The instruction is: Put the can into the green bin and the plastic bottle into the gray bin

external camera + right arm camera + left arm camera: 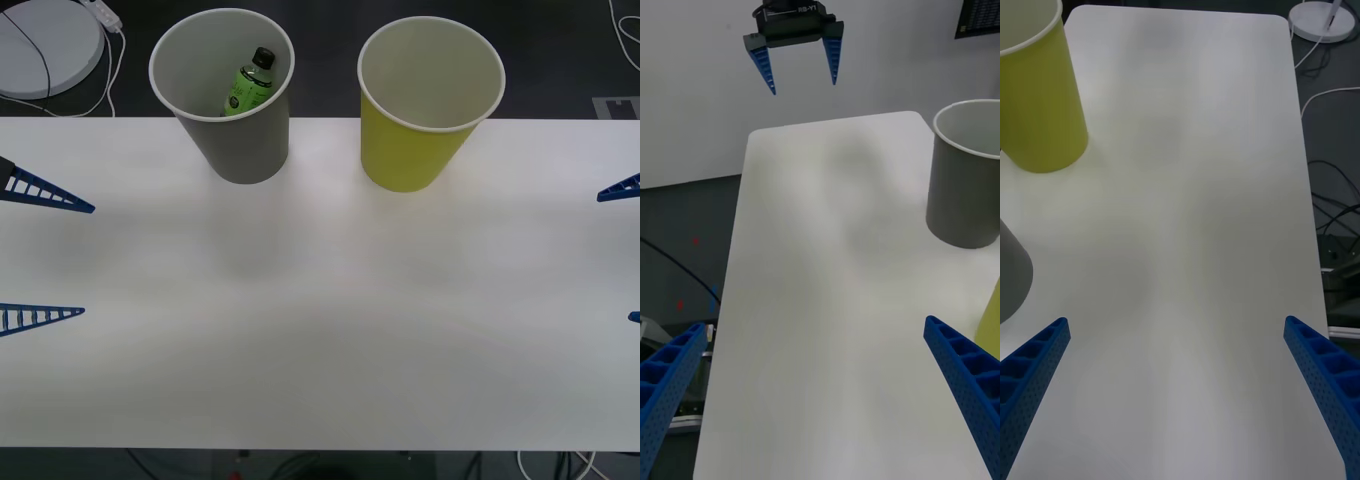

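I see the plastic bottle (pixel 248 85) already lying inside the gray bin (pixel 240 150), tilted against its white inner wall, black cap up, green drink and label plain to read, so that half looks done. I can't find a can on the tabletop (pixel 320 320), and I can't see into the green bin (pixel 415 150) deeply enough to tell whether it sits there. My left end effector (pixel 40 250) waits at the tabletop's left edge, fingers spread wide and empty; my right end effector (pixel 625 250) does likewise at the right edge.
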